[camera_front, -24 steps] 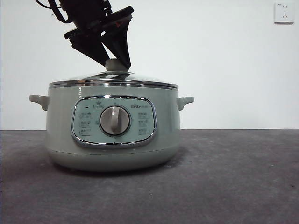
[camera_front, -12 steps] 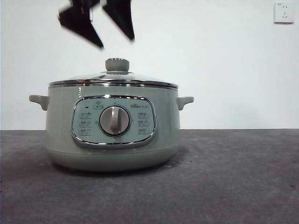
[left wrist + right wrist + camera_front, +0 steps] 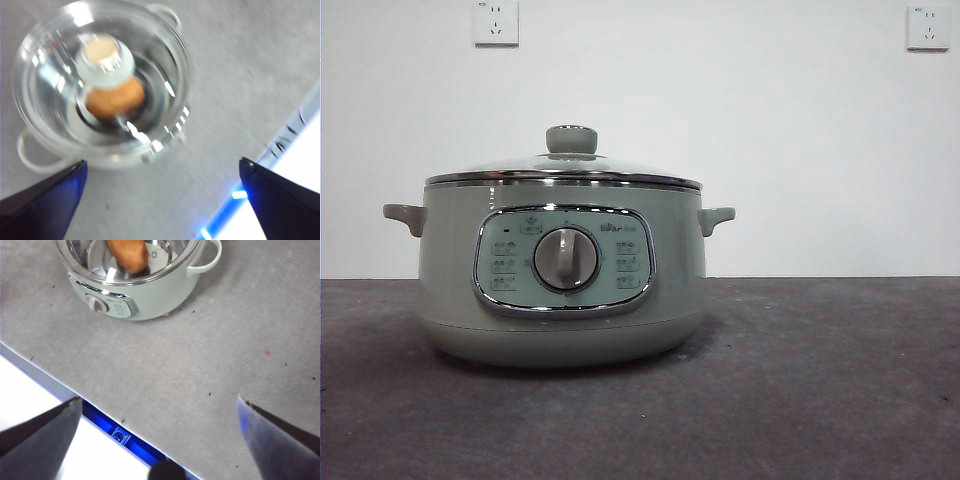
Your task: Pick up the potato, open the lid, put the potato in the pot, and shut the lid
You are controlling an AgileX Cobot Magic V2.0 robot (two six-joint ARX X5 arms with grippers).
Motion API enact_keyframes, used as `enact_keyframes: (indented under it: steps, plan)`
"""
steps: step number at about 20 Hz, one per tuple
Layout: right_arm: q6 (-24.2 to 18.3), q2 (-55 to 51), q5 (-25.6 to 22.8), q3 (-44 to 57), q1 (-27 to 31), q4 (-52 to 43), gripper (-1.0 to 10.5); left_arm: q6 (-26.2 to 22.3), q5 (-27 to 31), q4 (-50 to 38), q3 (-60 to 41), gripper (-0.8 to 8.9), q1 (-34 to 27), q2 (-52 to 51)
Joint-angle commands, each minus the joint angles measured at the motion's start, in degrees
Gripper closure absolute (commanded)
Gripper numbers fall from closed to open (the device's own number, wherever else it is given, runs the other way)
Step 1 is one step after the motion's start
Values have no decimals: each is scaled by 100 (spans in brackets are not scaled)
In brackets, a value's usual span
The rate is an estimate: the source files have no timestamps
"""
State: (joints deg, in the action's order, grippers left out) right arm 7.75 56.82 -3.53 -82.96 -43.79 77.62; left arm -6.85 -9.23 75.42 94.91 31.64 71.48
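The large round pale sage-green electric cooker pot [image 3: 560,285] stands on the dark grey table [image 3: 800,400], and the shallow-domed glass lid with its chrome rim and pale green knob [image 3: 565,165] sits squarely on the pot's rim. Through the glass, the rounded orange-brown potato [image 3: 115,97] lies on the pot's floor, under the knob. Judged from this, all four steps look done.

Little can go wrong from here. The likeliest risk is an arm dipping down towards the pot and clipping the knob, which would push the lid askew. If the lid rests unevenly on the rim, which I cannot rule out from the blurred left wrist view, a nudge to the table could also shift it.

The left gripper [image 3: 160,200] hangs high over the table on the near side of the pot, jaws spread wide and holding nothing. The right gripper [image 3: 157,435] hangs well away from the pot, over the table's near edge, jaws equally wide and empty.
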Motion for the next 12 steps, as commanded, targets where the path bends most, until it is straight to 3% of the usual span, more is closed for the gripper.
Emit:
enact_keyframes:
  steps: [1,2,3,4,5,12]
  plan:
    - [42,2,-15,52,-4,129,192,72,-20,2,-26,189,87,-168]
    - [44,2,-37,52,-4,129,202,87,-17,2,-26,190,125,-245]
    - [46,2,-57,52,-4,129,282,101,-20,2,-26,229,138,-295]
    - [15,2,-59,52,-4,129,668,46,-15,2,-26,597,138,-345]
    - [-107,0,-63,52,-7,118,954,57,26,-11,-26,802,136,-389]
    - [20,46,-210,52,-4,66,947,232,-15,-7,-26,815,136,-380]
